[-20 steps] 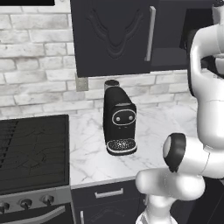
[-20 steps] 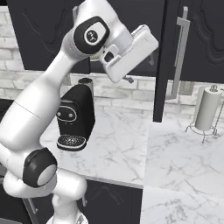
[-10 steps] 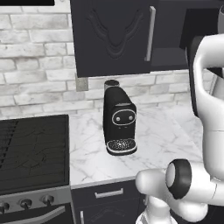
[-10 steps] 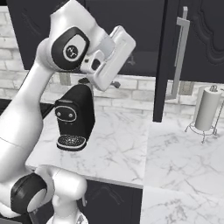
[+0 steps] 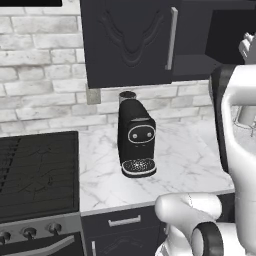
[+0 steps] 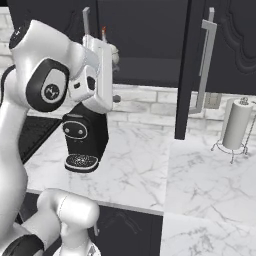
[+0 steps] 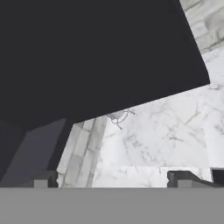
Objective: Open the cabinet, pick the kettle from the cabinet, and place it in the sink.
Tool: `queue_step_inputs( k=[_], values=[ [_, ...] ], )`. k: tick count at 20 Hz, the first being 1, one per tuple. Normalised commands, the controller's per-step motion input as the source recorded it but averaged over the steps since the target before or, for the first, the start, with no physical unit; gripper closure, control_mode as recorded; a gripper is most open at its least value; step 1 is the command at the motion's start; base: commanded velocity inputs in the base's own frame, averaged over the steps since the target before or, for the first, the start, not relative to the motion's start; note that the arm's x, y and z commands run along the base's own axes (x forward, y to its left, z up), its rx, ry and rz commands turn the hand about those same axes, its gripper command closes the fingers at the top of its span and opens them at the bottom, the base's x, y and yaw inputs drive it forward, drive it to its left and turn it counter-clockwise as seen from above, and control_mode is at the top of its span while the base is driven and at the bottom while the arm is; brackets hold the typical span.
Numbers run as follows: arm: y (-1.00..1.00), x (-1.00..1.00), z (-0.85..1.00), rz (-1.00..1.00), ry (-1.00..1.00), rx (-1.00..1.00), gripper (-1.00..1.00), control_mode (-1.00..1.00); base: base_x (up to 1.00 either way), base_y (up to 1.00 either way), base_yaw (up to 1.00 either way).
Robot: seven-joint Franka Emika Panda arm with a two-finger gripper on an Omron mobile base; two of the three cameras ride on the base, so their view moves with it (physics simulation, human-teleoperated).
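Observation:
The cabinet (image 6: 145,40) hangs over the counter with its right door (image 6: 183,70) swung out and its dark inside showing; its left door (image 5: 127,40) is shut. On the cabinet's shelf I see a cream bit of the kettle (image 6: 115,53) with a reddish tip above it, mostly hidden behind my white hand (image 6: 97,75), which is raised just in front of it. My gripper (image 7: 113,180) is open, with its two dark fingertips (image 7: 43,179) wide apart and nothing between them. A black cabinet face looms over the marble counter in the hand view. The sink is out of view.
A black coffee machine (image 5: 136,140) stands on the marble counter (image 5: 185,160) below the cabinet. A stove (image 5: 37,170) lies to its left. A paper towel holder (image 6: 236,125) stands right of the open door. The door's long bar handle (image 6: 205,60) juts out.
My arm has swung: in the right base view the hand has moved left and slightly down, from beside the open door to in front of the kettle. The gripper has stayed open.

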Motion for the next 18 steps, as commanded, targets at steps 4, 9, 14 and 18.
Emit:
queue_step_inputs(
  k=[4, 9, 14, 18],
  values=[
    [0.47, -0.25, 0.04, 0.52, 0.0, -0.38, -1.0, -1.0, 0.0, 0.0, 0.0],
    [0.5, -0.15, 0.12, 0.42, 0.0, -0.39, -1.0, -1.0, 0.0, 0.0, 0.0],
    [0.51, -0.03, 0.23, 0.35, 0.03, -0.37, -1.0, -1.0, 0.0, 0.0, 0.0],
    [0.5, 0.0, 0.24, 0.33, 0.03, -0.28, -1.0, -1.0, 0.0, 0.0, 0.0]
  ],
)
